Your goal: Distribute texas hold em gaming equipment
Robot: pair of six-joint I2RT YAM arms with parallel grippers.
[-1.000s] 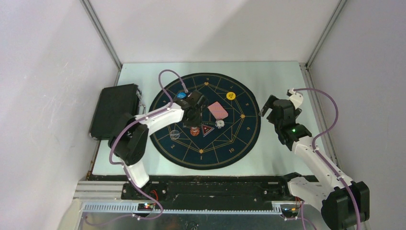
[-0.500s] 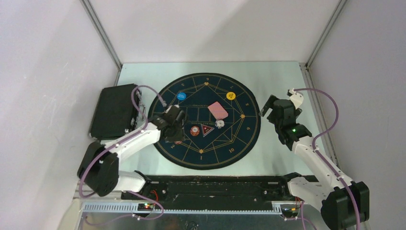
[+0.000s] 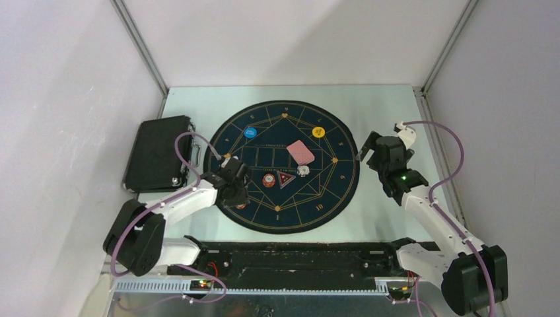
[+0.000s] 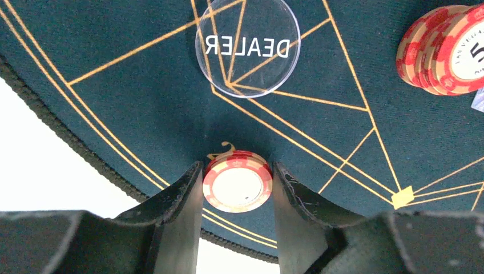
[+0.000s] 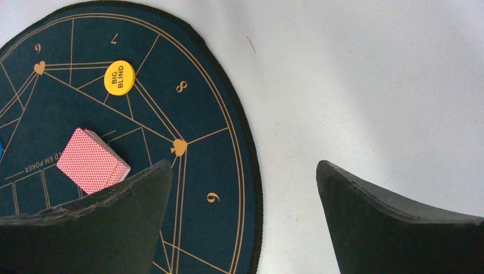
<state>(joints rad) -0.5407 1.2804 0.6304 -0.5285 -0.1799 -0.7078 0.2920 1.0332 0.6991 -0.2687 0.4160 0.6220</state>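
Observation:
My left gripper (image 4: 237,171) is shut on a red-white poker chip (image 4: 237,181), held flat just above the near-left rim of the mat; from above this gripper (image 3: 237,197) hangs over that rim. Ahead of it lie a clear DEALER button (image 4: 247,47) and a stack of red-white chips (image 4: 442,48), (image 3: 268,179). A red triangular token (image 3: 286,178), a small white chip (image 3: 303,170), the pink-backed cards (image 3: 301,152), (image 5: 93,160), a blue chip (image 3: 250,132) and a yellow BIG BLIND chip (image 5: 120,77) lie on the mat. My right gripper (image 5: 244,165) stands open over the mat's right edge.
The dark round mat with gold lines (image 3: 290,214) covers the middle of the pale table (image 3: 383,218). A black rectangular case (image 3: 157,152) lies shut at the left edge. Metal frame posts rise at the back corners.
My left arm has drawn back from the chip stack at the mat's centre to the near-left rim, carrying one red-white chip. The right arm has barely moved.

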